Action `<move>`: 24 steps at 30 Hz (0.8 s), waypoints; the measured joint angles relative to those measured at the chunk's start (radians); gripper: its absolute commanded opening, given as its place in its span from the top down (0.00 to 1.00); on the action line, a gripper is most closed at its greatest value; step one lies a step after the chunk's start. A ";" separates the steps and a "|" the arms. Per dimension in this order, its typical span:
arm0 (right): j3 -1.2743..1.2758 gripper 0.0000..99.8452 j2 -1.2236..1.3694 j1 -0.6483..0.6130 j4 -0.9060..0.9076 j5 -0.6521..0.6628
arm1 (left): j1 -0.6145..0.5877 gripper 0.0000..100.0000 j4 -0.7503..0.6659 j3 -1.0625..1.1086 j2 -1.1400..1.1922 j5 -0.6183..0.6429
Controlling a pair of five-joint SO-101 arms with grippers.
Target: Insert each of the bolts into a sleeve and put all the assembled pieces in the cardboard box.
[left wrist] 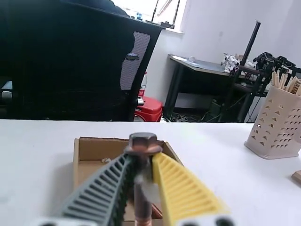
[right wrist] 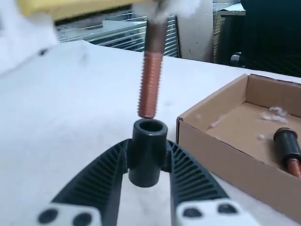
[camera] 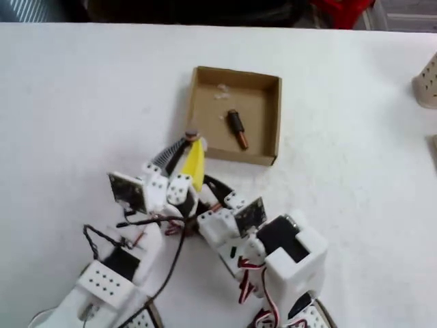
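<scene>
Now my left pincer [left wrist: 141, 164] is clamped on the copper bolt [left wrist: 142, 142] just under its head — its threaded tip hangs just above the mouth of the black sleeve [right wrist: 148, 157]. My right pincer [right wrist: 147, 151] grips that sleeve upright, close beside the cardboard box [right wrist: 221, 136].

Office-type laboratory workspace. A white table [camera: 82, 89] carries two small robot arms [camera: 287, 256] with bare circuit boards [camera: 126, 190] and loose wiring [camera: 174, 253], the mark of a robotics bench. Beyond the table stand a black mesh-backed office chair [left wrist: 70, 61] and a dark-legged desk [left wrist: 202, 66] crowded with equipment. Cables [left wrist: 197, 115] trail on the floor beneath the desk, and a red container [left wrist: 151, 109] sits beside the chair. A perforated beige holder [left wrist: 277, 125] of wooden sticks stands on the table. Horizontal slats [right wrist: 94, 30], seemingly window blinds, close the background.
</scene>
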 measured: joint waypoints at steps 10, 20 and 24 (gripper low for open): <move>0.000 0.98 0.000 0.000 0.000 0.000 | 0.000 0.98 -0.002 0.005 0.000 0.000; 0.000 0.98 0.000 0.000 0.000 0.000 | 0.000 0.98 -0.002 0.014 0.000 0.000; 0.000 0.98 0.000 0.000 0.000 0.000 | 0.000 0.98 0.014 0.014 0.000 0.000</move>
